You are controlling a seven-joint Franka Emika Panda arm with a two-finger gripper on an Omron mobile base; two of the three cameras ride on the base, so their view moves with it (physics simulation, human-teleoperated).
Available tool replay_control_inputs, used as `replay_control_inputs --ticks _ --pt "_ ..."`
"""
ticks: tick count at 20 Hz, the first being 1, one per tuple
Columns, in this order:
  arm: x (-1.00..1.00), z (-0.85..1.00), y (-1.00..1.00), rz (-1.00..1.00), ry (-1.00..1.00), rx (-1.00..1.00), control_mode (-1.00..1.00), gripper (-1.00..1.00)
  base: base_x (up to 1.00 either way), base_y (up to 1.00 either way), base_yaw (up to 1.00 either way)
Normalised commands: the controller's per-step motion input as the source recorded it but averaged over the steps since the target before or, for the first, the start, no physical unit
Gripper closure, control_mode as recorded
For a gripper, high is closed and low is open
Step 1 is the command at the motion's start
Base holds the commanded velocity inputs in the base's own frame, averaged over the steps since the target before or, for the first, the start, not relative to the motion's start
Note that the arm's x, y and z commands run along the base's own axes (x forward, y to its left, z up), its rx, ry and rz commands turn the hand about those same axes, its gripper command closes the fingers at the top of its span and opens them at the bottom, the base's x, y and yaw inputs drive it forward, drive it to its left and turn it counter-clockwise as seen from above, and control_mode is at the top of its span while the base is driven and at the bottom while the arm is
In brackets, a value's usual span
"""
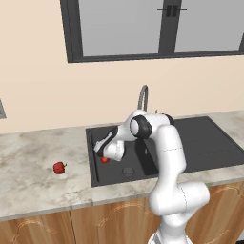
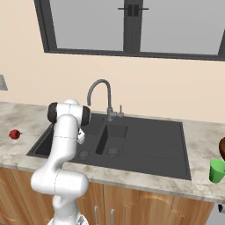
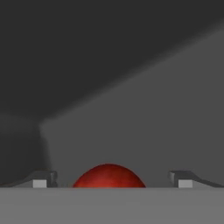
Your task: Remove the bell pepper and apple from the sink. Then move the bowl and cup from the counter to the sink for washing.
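Observation:
The orange-red apple (image 1: 104,160) lies in the large left basin of the dark sink (image 1: 205,143). My gripper (image 1: 106,155) reaches down into that basin right over it. In the hand view the apple (image 3: 109,176) sits between the two fingertips (image 3: 40,180), which stand wide apart with gaps on both sides, so the gripper (image 3: 112,181) is open around it. The deep-red bell pepper (image 1: 59,167) rests on the counter (image 1: 33,162) left of the sink, also visible as the bell pepper (image 2: 15,134). The green cup (image 2: 216,170) and the edge of the brown bowl (image 2: 222,148) stand on the counter at far right.
A curved grey faucet (image 2: 99,88) rises behind the sink, between the basins. The smaller basin (image 2: 112,138) with its drain lies right of my arm. A window runs along the wall above. Wooden cabinet fronts (image 1: 43,228) sit below the counter edge.

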Motion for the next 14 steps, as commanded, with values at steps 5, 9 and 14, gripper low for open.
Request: replay_control_inputs --ticks 5,9,14 --pt "-0.02 -0.12 0.16 0.00 0.00 0.03 -1.00 -1.00 0.00 0.00 0.00" --pt "-0.08 -0.09 0.14 0.00 0.00 0.00 -1.00 -1.00 0.00 0.00 0.00" --pt "-0.09 -0.08 0.15 0.00 0.00 0.00 -1.00 -1.00 0.00 0.00 0.00"
